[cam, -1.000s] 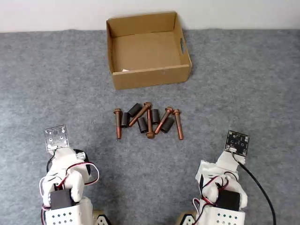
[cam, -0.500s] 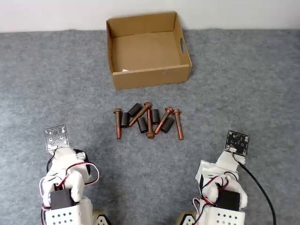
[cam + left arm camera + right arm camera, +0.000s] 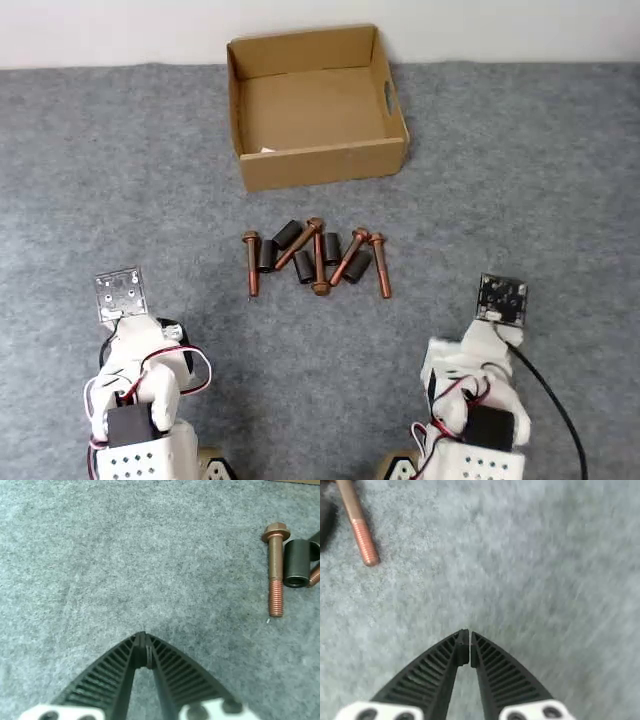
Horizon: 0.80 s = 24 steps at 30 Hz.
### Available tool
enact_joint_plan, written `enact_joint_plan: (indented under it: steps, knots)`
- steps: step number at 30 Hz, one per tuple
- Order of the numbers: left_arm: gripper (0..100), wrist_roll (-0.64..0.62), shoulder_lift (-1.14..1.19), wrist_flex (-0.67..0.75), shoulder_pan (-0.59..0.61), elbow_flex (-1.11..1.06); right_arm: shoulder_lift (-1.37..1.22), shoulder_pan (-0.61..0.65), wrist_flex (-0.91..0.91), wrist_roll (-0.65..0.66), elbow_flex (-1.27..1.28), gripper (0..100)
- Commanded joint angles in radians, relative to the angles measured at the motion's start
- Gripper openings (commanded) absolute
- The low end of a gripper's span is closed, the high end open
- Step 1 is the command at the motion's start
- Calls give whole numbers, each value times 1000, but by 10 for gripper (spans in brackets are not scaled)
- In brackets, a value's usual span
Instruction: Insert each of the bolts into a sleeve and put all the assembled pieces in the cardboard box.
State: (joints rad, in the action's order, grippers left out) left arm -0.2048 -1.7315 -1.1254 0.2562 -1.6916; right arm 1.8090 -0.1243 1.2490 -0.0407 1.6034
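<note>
While left gripper (image 3: 142, 639) and right gripper (image 3: 469, 636) sit closed and empty, bolts (image 3: 251, 265) and sleeves (image 3: 304, 266) lie piled mid-frame below box (image 3: 320, 166); touching parts could cause a double grab or scattered neighbours.

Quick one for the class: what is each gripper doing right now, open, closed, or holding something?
Left gripper: closed, holding nothing.
Right gripper: closed, holding nothing.
</note>
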Motion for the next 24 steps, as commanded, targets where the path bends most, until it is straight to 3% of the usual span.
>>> enact_joint_plan:
  steps: [1, 7, 17, 24]
  knots:
    - [6, 8, -9, -9, 2, 4, 2, 2, -58, 95, -172, 9]
    - [6, 8, -9, -9, 2, 4, -145, 131, 16, 48, -423, 8]
    - [6, 8, -9, -9, 2, 4, -1072, 369, 154, -253, -987, 9]
    - [6, 8, -9, -9, 2, 4, -1514, 440, 179, -428, -1281, 9]
